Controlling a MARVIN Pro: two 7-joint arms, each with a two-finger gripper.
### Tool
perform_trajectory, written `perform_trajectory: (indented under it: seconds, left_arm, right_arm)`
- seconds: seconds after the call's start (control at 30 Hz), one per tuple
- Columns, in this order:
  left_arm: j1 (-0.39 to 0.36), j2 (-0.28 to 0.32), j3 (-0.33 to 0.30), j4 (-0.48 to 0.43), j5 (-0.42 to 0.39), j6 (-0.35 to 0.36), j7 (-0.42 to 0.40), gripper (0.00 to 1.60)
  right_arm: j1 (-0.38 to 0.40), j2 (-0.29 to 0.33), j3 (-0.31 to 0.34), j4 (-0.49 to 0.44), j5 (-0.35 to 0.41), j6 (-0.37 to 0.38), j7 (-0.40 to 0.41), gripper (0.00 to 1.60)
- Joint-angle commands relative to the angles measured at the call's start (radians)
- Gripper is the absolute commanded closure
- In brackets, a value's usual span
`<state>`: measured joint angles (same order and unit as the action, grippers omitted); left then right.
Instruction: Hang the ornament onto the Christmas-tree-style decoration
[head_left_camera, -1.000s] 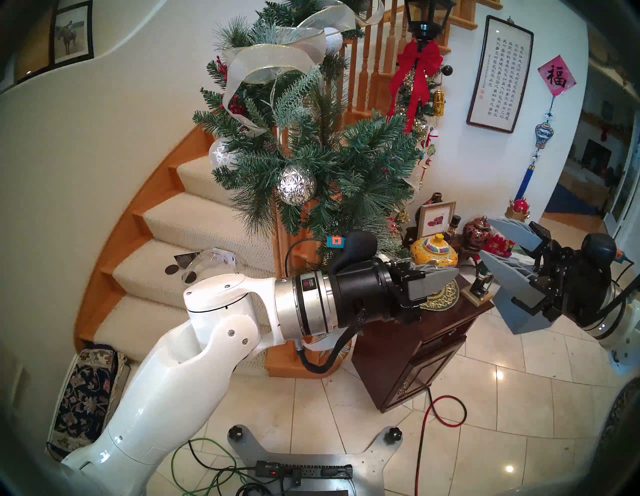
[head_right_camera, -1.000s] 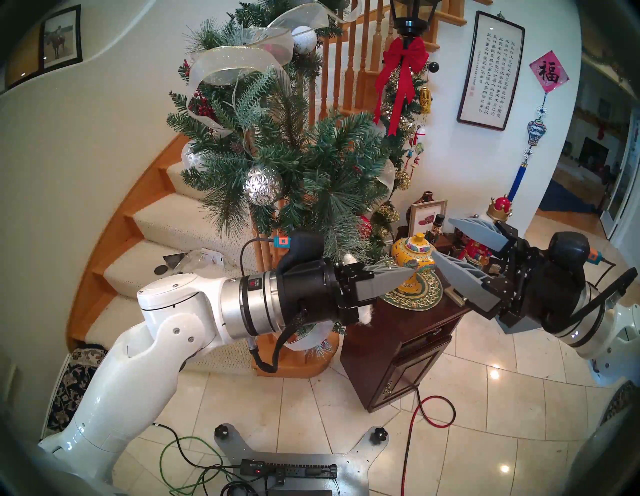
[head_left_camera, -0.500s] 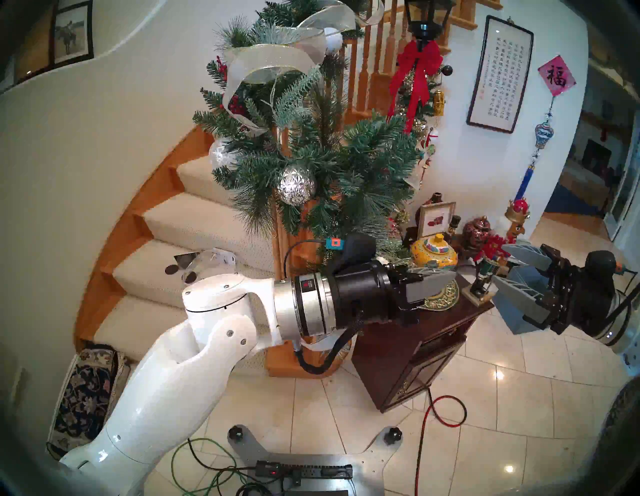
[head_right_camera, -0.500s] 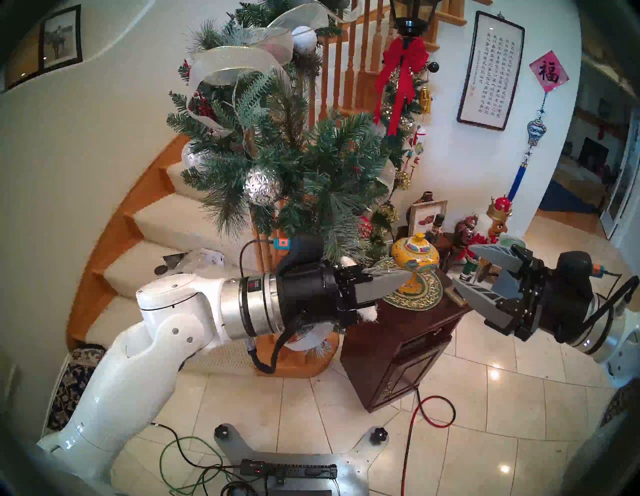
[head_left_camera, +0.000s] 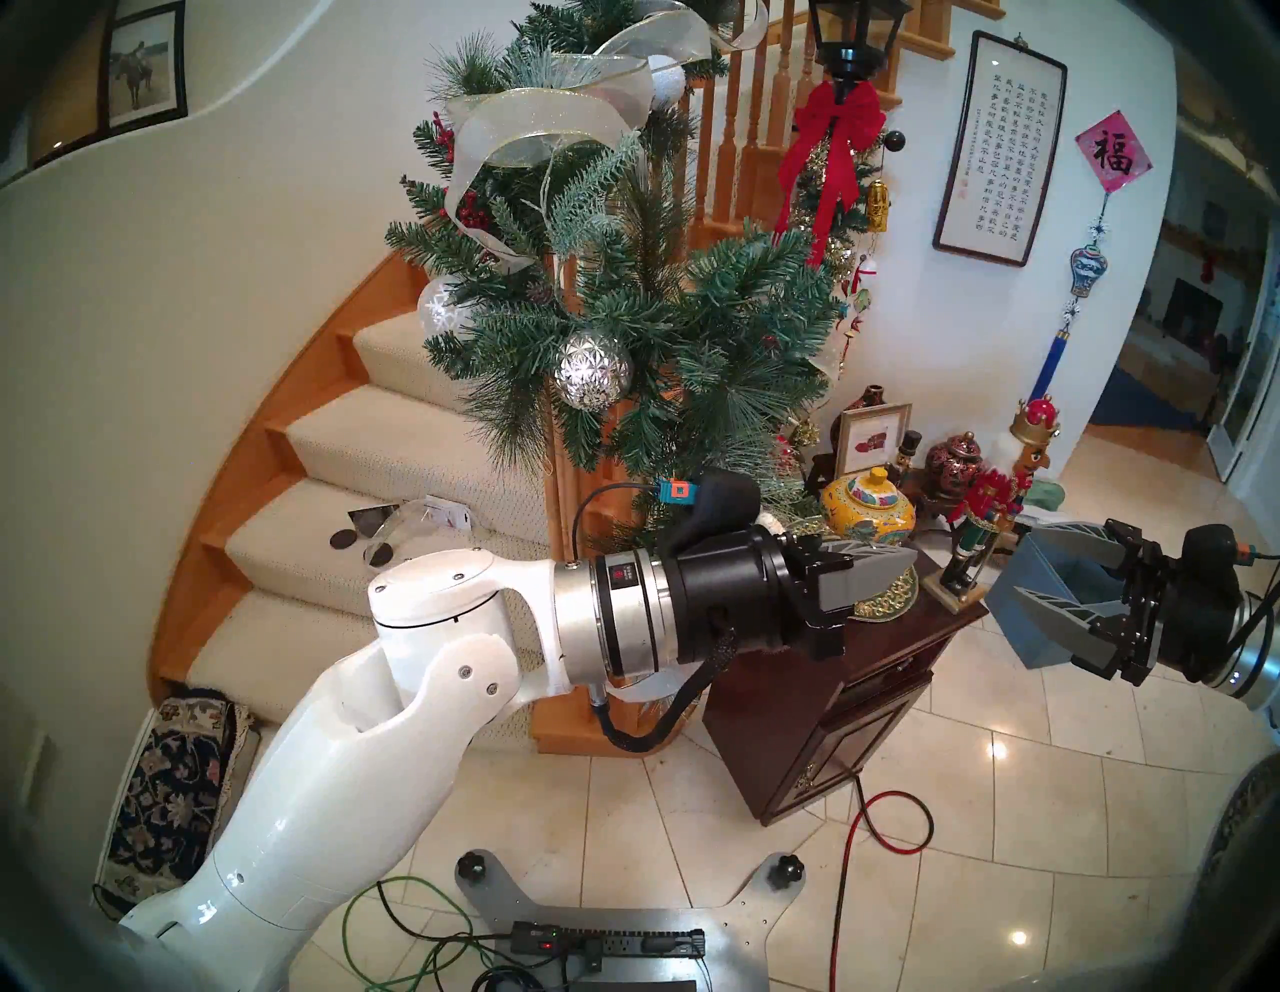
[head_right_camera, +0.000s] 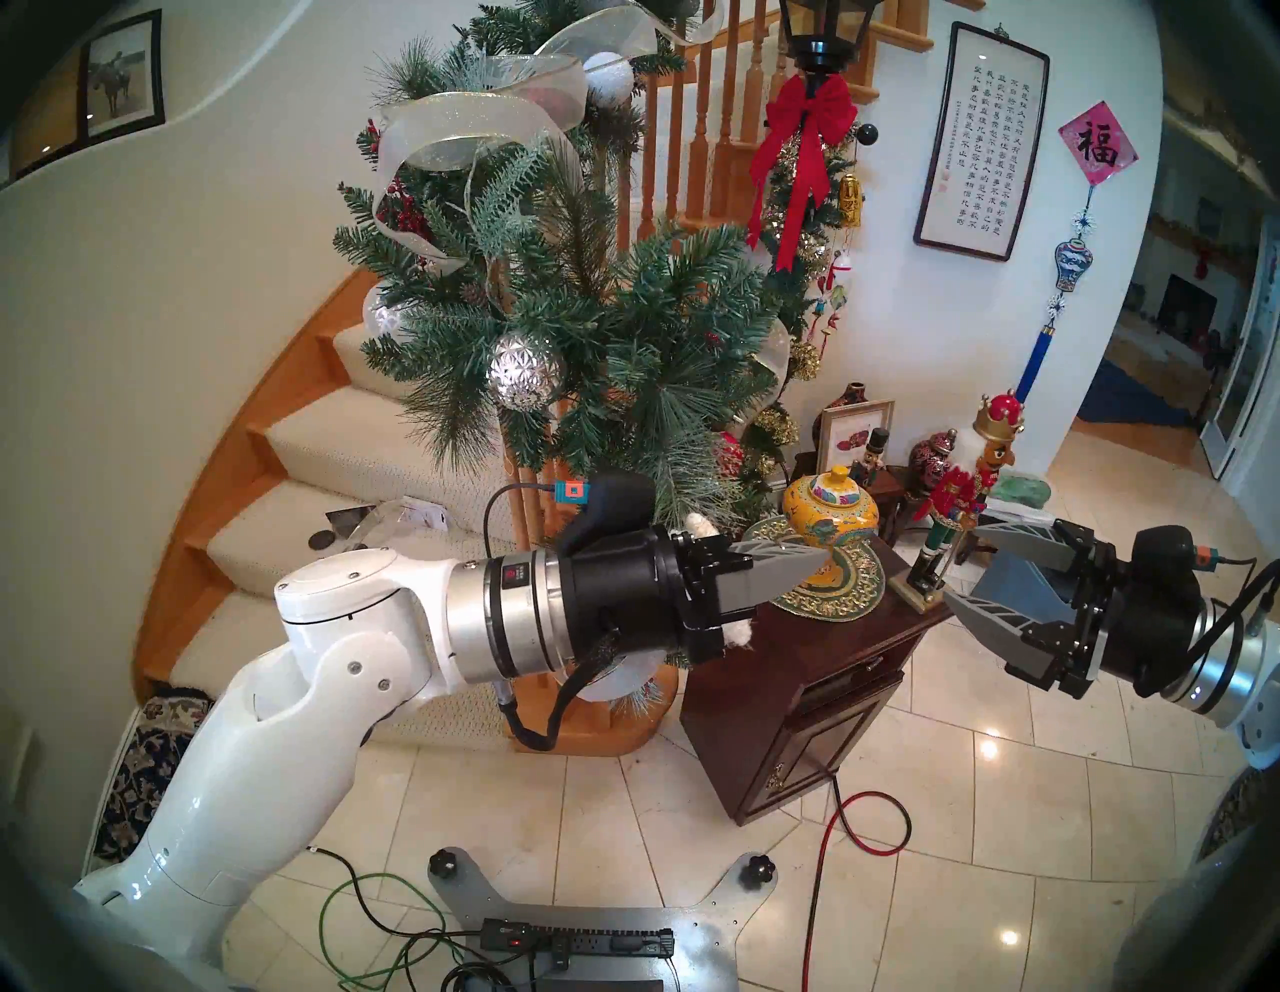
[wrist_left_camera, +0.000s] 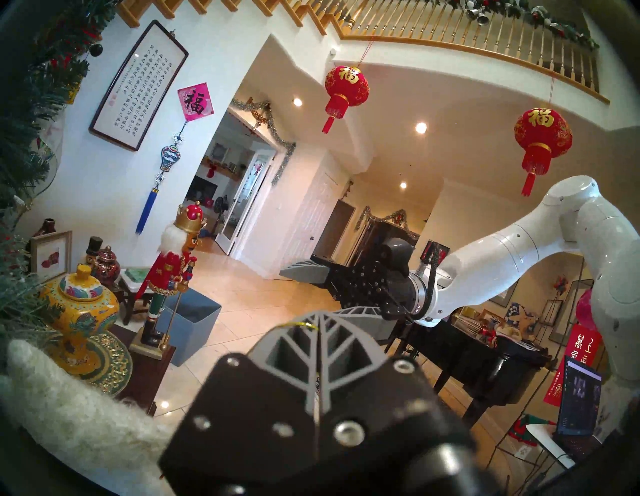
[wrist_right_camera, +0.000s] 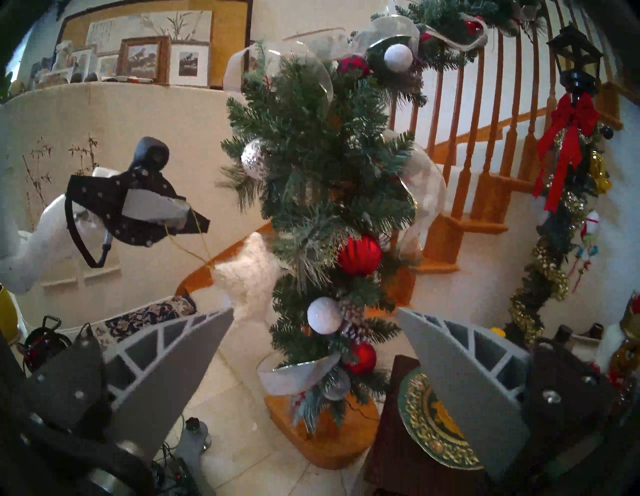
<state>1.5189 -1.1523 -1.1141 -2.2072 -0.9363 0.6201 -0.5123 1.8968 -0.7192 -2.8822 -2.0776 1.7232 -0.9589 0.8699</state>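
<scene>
My left gripper (head_left_camera: 907, 558) is shut on the thin gold string of the ornament, a fuzzy white star (wrist_right_camera: 249, 277). The right wrist view shows the star dangling just under the left gripper (wrist_right_camera: 181, 213), close against the lower needles of the Christmas-tree-style decoration (wrist_right_camera: 322, 173). In the head views the wrist hides most of the star (head_right_camera: 699, 524). The star (wrist_left_camera: 52, 391) fills the left wrist view's lower left, and the left gripper (wrist_left_camera: 318, 322) has the string at its tips. The green garland (head_left_camera: 623, 312) with silver balls rises above. My right gripper (head_left_camera: 1025, 561) stands open and empty at the right.
A dark wooden cabinet (head_left_camera: 831, 679) under the left gripper carries a yellow jar (head_left_camera: 869, 502) and a nutcracker (head_left_camera: 990, 506). A blue-grey box (head_left_camera: 1032, 603) sits behind the right gripper. Carpeted stairs (head_left_camera: 415, 429) curve at left. Cables (head_left_camera: 859, 831) lie on the tiled floor.
My right arm has drawn back to the right and dropped lower, uncovering the nutcracker, its jaws still wide. The left gripper has hardly moved and keeps its hold on the string.
</scene>
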Motion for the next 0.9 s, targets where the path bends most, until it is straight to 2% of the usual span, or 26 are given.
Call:
perform_trajectory:
  seconds: [0.0, 0.13, 0.17, 0.27, 0.3, 0.5, 0.87]
  left_arm:
    - [-0.008, -0.010, 0.007, -0.015, 0.003, 0.000, 0.006, 1.60]
    - [-0.009, -0.012, 0.013, -0.016, 0.007, 0.001, 0.010, 1.60]
    - [-0.009, -0.012, 0.014, -0.017, 0.008, 0.002, 0.011, 1.60]
    - [-0.009, -0.012, 0.016, -0.017, 0.010, 0.002, 0.015, 1.60]
    - [-0.008, -0.012, 0.017, -0.017, 0.011, 0.003, 0.016, 1.60]
    - [-0.008, -0.013, 0.020, -0.018, 0.015, 0.004, 0.021, 1.60]
    - [-0.008, -0.014, 0.023, -0.022, 0.018, 0.005, 0.027, 1.60]
  right_arm:
    - [-0.029, -0.028, 0.002, 0.035, 0.007, -0.001, 0.107, 0.00]
    - [-0.039, -0.018, 0.002, 0.067, 0.020, -0.001, 0.119, 0.00]
    - [-0.043, -0.013, 0.002, 0.073, 0.012, -0.001, 0.091, 0.00]
    - [-0.047, 0.006, 0.002, 0.110, -0.001, -0.001, 0.117, 0.00]
    - [-0.052, 0.012, 0.002, 0.117, -0.004, -0.001, 0.097, 0.00]
    - [-0.068, 0.047, 0.002, 0.169, -0.009, -0.001, 0.108, 0.00]
    - [-0.074, 0.093, 0.002, 0.208, -0.016, -0.001, 0.107, 0.00]
